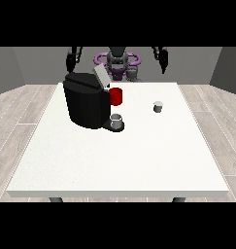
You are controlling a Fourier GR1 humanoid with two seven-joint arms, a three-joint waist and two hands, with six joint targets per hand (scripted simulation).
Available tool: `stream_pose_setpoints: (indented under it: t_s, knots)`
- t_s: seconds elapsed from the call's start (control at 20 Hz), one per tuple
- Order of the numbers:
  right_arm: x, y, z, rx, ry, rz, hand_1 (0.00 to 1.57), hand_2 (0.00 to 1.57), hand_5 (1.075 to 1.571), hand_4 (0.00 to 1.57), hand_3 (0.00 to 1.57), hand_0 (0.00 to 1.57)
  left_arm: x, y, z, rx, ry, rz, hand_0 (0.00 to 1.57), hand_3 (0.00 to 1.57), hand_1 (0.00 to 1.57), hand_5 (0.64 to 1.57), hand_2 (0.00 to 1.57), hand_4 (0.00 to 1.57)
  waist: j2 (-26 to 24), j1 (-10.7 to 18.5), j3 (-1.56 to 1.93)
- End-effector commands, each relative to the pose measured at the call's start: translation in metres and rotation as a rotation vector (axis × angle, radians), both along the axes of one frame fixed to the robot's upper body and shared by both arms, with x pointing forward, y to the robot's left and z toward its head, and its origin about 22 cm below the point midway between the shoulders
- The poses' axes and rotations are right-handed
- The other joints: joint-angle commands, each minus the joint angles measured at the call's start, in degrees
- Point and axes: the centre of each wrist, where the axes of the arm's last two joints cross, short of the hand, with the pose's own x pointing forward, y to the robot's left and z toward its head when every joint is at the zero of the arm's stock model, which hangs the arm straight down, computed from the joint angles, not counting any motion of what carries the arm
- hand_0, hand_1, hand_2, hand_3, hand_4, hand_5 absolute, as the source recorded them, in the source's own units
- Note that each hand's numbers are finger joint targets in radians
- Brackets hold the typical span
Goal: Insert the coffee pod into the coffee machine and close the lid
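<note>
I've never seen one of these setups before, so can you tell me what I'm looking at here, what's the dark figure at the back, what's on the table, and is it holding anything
The one picture is taken from across a large white table, facing a humanoid robot at the far edge. Its two black hands hang raised, one at the view's left and one at the view's right; neither holds anything. On the table stands a black coffee machine with its grey lid tilted open and a red part at its side. A small grey cup sits on the machine's base. Apart, towards the view's right, stands the small coffee pod, untouched.
</note>
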Motion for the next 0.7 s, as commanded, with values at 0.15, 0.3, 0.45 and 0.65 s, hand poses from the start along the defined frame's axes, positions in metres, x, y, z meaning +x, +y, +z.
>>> stream_pose_setpoints:
  t_s: [0.15,0.3,0.45,0.65]
  knots:
    - [0.007,0.001,-0.002,0.069,-0.026,0.011,0.00,0.00,1.571,0.00,0.00,0.00,0.006,0.031,0.002,0.224,-0.035,-0.122,0.00,0.00,0.00,1.571,0.00,0.00,2.16,-1.79,-0.88]
    - [0.014,0.011,0.007,-0.029,-0.113,-0.097,0.00,0.00,1.571,0.00,0.00,0.00,0.017,0.070,0.026,0.463,-0.018,-0.163,0.00,0.00,0.00,1.571,0.00,0.00,5.48,-4.30,-0.91]
    - [0.014,0.028,0.016,-0.053,-0.149,-0.066,0.00,0.00,1.571,0.00,0.00,0.00,0.036,0.094,0.047,0.511,0.014,-0.094,0.00,0.00,0.00,1.571,0.00,0.00,6.16,-7.85,-0.92]
    - [0.017,0.038,0.030,-0.063,-0.181,-0.039,0.00,0.00,1.571,0.00,0.00,0.00,0.046,0.126,0.046,0.578,0.064,-0.106,0.00,0.00,0.00,1.571,0.00,0.00,9.21,-9.93,-0.94]
